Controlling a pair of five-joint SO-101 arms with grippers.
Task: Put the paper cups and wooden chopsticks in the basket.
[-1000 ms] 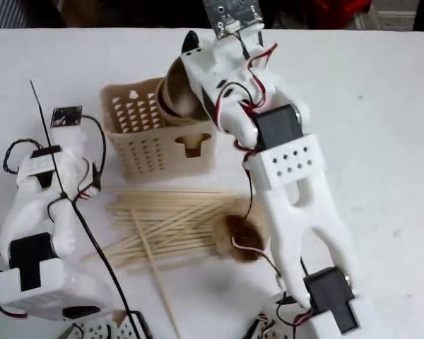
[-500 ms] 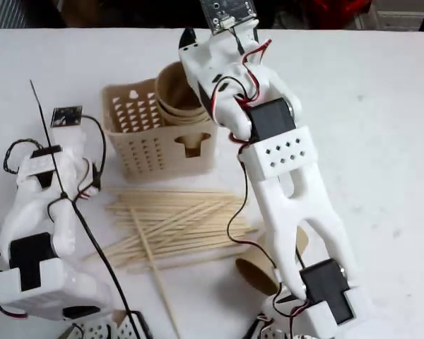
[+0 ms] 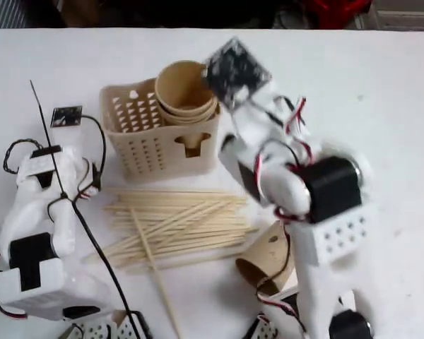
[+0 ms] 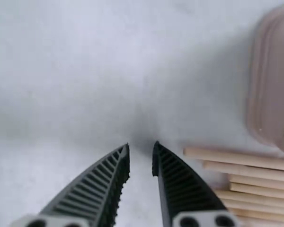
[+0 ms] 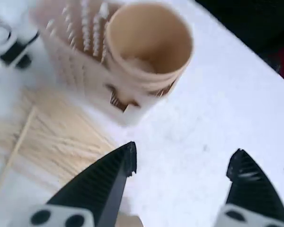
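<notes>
Since the shot half a second back, the right arm (image 3: 318, 205) has pulled off the basket (image 3: 155, 148) and folded back toward its own base, so its wrist end now sits just off the basket's right side instead of over it. The right gripper (image 5: 183, 156) is spread wide with nothing in it, hanging above bare table (image 3: 381, 85) with the basket just ahead. The left arm (image 3: 46, 212) hasn't budged. The left gripper (image 4: 141, 151) has its jaws almost pressed together, just a sliver of gap, pinching nothing, with its tips low over the table next to the stick ends. As for the basket, the stacked paper cups (image 3: 186, 88) stayed put in its right end, nested, upright, mouths up and poking above the rim. One loose paper cup (image 3: 261, 258) lies on its side on the table by the right arm's base, more uncovered than before. The wooden chopsticks (image 3: 177, 222) lie in a loose pile on the table just in front of the basket, between the arms, one stick slanting out toward the near edge.
</notes>
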